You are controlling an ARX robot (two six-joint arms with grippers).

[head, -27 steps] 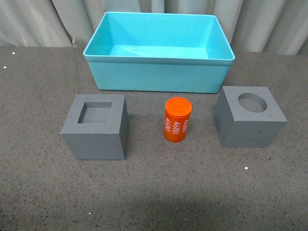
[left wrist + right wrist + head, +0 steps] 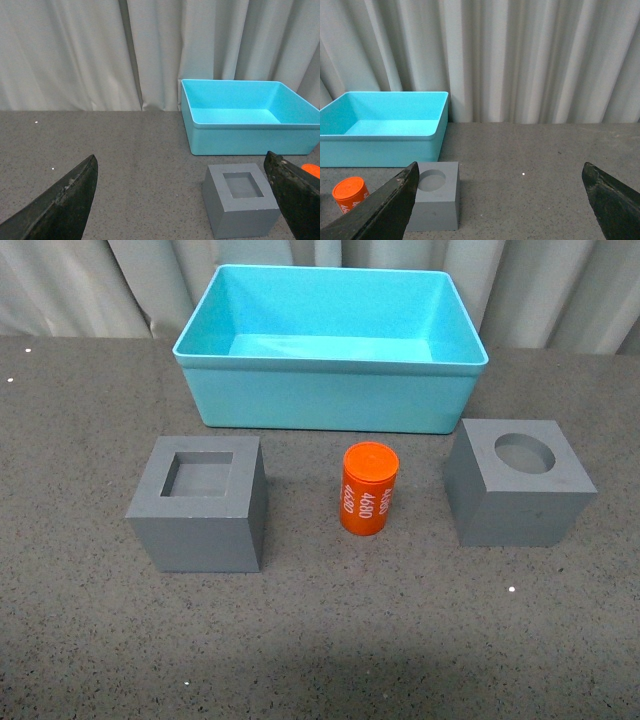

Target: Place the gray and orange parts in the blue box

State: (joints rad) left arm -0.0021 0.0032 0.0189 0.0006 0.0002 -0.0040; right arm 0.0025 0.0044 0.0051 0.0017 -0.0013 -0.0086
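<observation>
On the table (image 2: pixel 320 640), a row is formed by the square-recess cube (image 2: pixel 200 502) at left, the upright orange cylinder (image 2: pixel 368 490) in the middle and the round-hole cube (image 2: pixel 518 483) at right, all set apart. The blue box (image 2: pixel 330 400) is placed just behind them. The left end effector (image 2: pixel 181 157) and right end effector (image 2: pixel 500 166) are spread wide.

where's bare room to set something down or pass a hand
Widest bare table lies along the near edge; the blue box is empty. Hand gaps flank the orange cylinder. Tightest: between box and round-hole cube.
</observation>
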